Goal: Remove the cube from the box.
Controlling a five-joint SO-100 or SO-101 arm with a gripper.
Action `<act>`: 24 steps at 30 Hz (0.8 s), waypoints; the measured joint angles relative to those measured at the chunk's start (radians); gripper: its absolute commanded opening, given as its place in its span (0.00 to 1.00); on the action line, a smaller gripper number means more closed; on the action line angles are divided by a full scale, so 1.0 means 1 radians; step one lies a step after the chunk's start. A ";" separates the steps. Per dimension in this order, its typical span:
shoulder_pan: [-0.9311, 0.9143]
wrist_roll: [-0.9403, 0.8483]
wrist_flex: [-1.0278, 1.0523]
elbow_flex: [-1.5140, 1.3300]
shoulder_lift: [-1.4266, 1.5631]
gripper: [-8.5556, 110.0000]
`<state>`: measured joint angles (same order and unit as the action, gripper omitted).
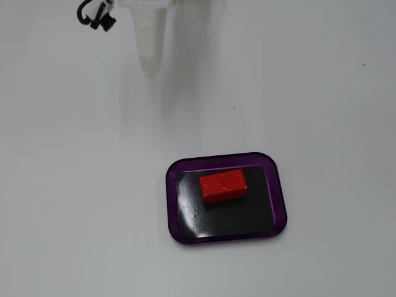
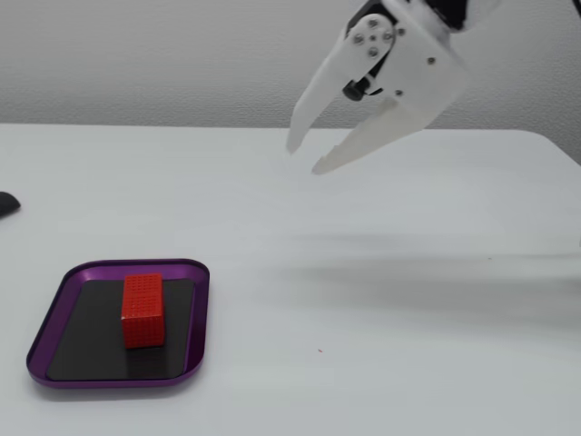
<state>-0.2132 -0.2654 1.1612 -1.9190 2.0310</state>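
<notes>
The red cube [image 1: 223, 185] lies on the black floor of the purple-rimmed box [image 1: 172, 185], toward its far side in a fixed view. It also shows in the other fixed view [image 2: 142, 310], inside the box [image 2: 200, 322] at the lower left. My white gripper [image 2: 302, 157] hangs in the air well above the table, far to the right of the box, with its two fingers spread apart and nothing between them. From above only one white finger [image 1: 149, 46] shows at the top edge, far from the box.
The white table [image 1: 74, 185] surrounds the box. A black cable end [image 1: 99, 17] sits at the top left in a fixed view. A dark object [image 2: 7, 203] lies at the left edge in the other fixed view.
</notes>
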 measured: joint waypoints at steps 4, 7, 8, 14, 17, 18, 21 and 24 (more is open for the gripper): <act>0.126 0.002 0.179 0.364 -0.360 0.12; 0.204 0.051 0.232 0.607 -0.546 0.13; 0.216 0.067 0.238 0.686 -0.589 0.13; 0.224 0.095 0.270 1.028 -0.778 0.23; 0.224 0.097 0.270 1.060 -0.833 0.24; 0.224 0.097 0.272 1.060 -0.850 0.24; 0.229 0.097 0.272 1.035 -0.868 0.24; 0.239 0.097 0.272 0.989 -0.879 0.24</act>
<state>0.0261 -0.1687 1.4327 -0.9296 1.1520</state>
